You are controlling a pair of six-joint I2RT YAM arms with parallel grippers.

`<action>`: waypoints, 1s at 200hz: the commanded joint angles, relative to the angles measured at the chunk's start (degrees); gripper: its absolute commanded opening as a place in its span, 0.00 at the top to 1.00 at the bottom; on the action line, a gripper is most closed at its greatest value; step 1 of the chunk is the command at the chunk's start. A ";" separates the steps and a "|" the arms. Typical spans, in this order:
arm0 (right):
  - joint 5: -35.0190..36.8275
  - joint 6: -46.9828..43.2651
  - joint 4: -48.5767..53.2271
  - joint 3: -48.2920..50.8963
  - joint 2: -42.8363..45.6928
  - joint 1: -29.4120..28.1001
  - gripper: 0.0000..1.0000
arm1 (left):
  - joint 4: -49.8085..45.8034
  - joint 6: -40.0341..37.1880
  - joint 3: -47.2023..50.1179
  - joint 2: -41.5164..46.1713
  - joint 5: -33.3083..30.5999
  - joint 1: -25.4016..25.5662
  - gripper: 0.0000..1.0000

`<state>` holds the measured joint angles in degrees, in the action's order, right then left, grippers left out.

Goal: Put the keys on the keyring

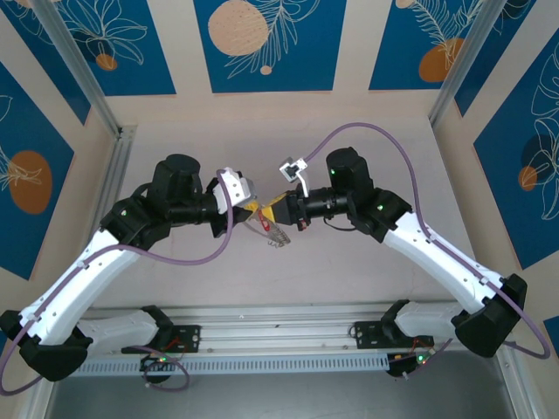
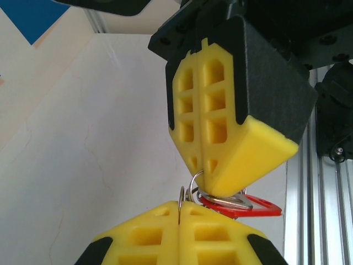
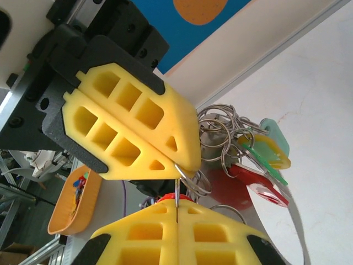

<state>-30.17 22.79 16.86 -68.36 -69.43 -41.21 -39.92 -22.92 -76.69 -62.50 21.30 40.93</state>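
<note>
Operator: Right gripper (image 3: 176, 208), at the bottom edge of its own wrist view. State?

Technician: Clenched. Its two yellow fingers (image 3: 220, 237) meet along a straight seam. A thin wire of the keyring (image 3: 175, 190) enters that seam at the tips.

Operator: Left gripper?

Technician: Also clenched. In the same view the left gripper (image 3: 182, 165) points down from above, almost tip to tip with the right one. The same wire comes out of its seam, so both grippers grasp the keyring. The wire spans the short gap between the tips.

Operator: Location of the keys?

Technician: The keys (image 1: 276, 234) hang as one bunch just beside the gripper tips, not between the fingers. In the top view the bunch dangles just below the point where the two grippers meet, over the middle of the table (image 1: 288, 288).

Operator: Order within the bunch?

Technician: In the right wrist view the red key (image 3: 251, 185) is lowest. The yellow key (image 3: 267, 154) lies above it, with the green key (image 3: 276, 132) behind the yellow one. Several small rings (image 3: 218, 124) overlap beside them, close to the left gripper's fingers.

Operator: Is every key threaded on the large loop?

Technician: Cannot tell; the rings overlap too closely.

Operator: Other items?

Technician: An orange bowl (image 3: 71, 207) with small coloured pieces stands behind the left gripper.
</note>
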 commanded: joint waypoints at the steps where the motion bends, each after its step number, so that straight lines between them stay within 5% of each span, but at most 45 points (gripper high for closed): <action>1: 0.40 0.79 -1.00 -0.45 -0.52 -0.77 1.00 | 2.30 -0.22 -1.47 0.80 1.20 0.77 1.00; 200: 3.51 -1.28 1.60 -3.10 -0.46 -0.85 1.00 | 0.64 -1.38 -1.40 1.59 1.17 1.25 1.00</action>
<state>-28.25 22.94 17.87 -69.21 -69.63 -41.65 -39.90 -23.11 -76.66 -62.30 20.69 41.06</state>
